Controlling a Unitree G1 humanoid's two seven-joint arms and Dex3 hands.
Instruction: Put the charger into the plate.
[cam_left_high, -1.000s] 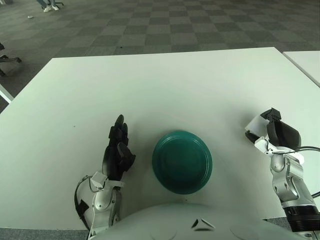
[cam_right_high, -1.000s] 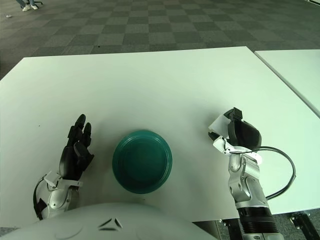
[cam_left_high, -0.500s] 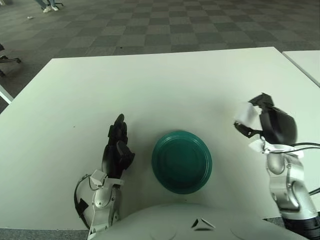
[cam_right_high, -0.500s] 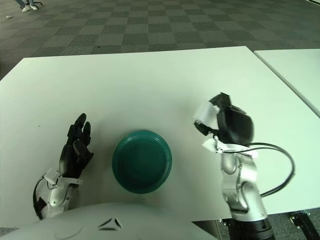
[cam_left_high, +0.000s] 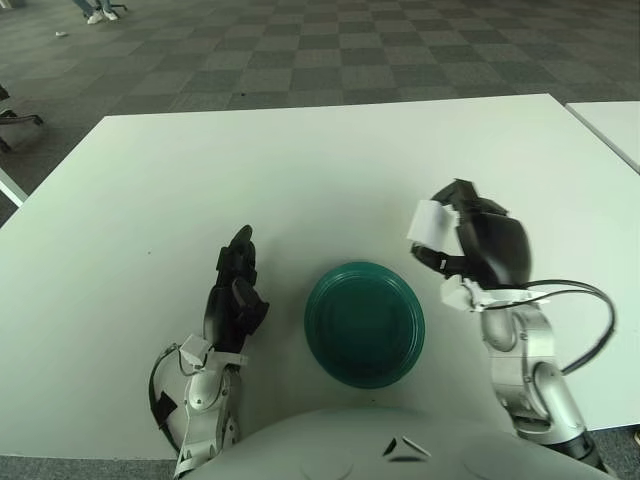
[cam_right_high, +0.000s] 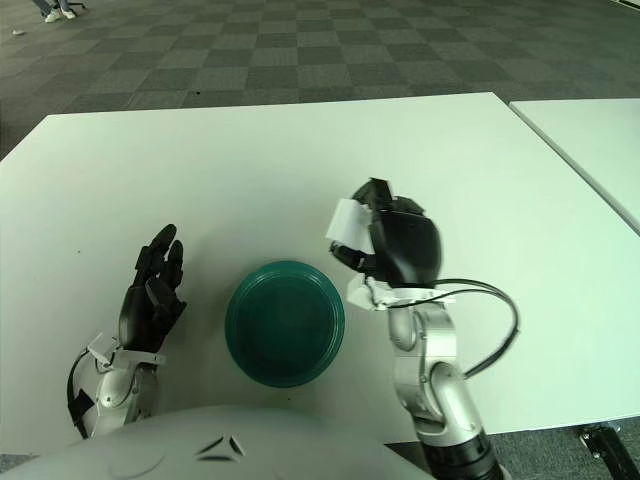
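A dark green plate (cam_left_high: 365, 322) lies on the white table near its front edge. My right hand (cam_left_high: 470, 240) is raised above the table just right of the plate, shut on a white charger (cam_left_high: 427, 222) that sticks out at its left side. The charger also shows in the right eye view (cam_right_high: 347, 220), a little above and right of the plate's rim (cam_right_high: 285, 322). My left hand (cam_left_high: 232, 298) rests left of the plate with its fingers spread, holding nothing.
The white table (cam_left_high: 300, 170) extends far back and to both sides. A second white table (cam_left_high: 615, 125) stands at the right. A black cable (cam_left_high: 590, 330) loops from my right forearm. Checkered carpet lies beyond.
My right hand has lifted with the charger and moved left, from the table's right side to beside the plate. My left hand has stayed in place.
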